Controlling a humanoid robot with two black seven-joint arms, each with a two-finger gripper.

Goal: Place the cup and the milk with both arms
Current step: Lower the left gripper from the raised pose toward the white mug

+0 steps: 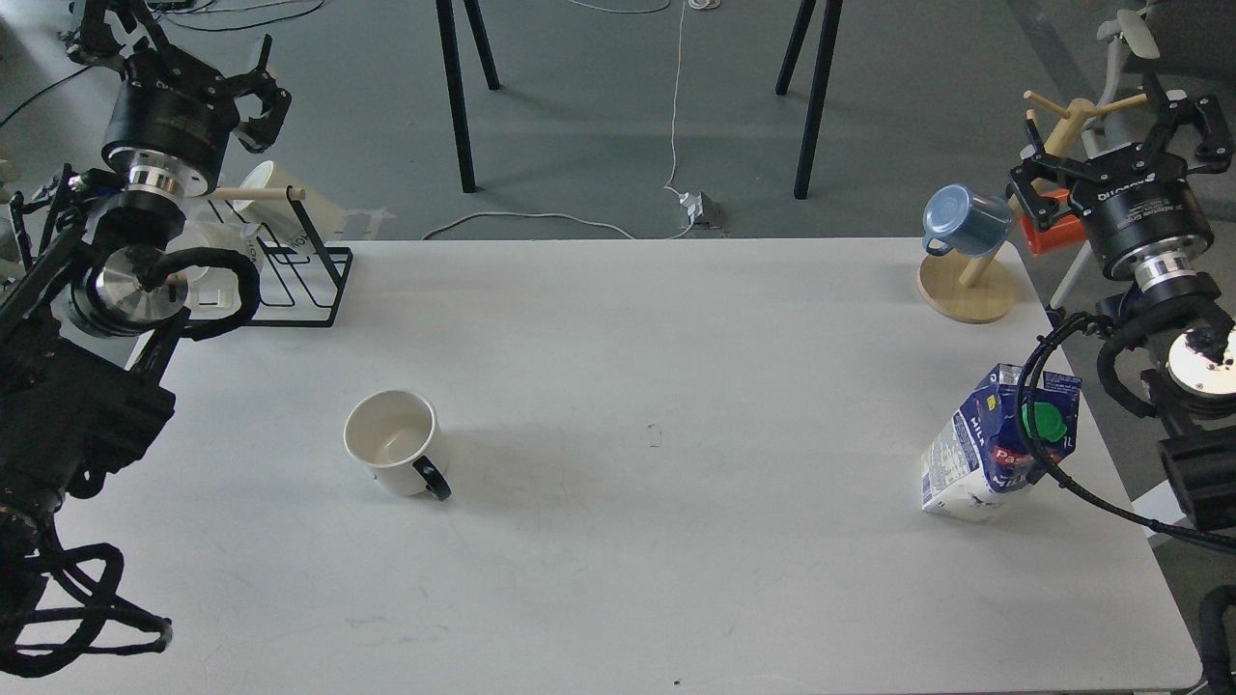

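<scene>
Nothing placed yet. Cup (391,442) upright, lower left of table (618,579); milk (999,444) at right edge. Left gripper (253,97) upper left, right gripper (1173,125) upper right: both raised, jaws spread, empty. Both grasps left to do.

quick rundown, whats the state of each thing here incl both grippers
cup: upright on the table, empty, handle toward me
milk: upright, green cap on
blue mug: hanging on the wooden mug tree
left gripper: open, holding nothing
right gripper: open, holding nothing
</scene>
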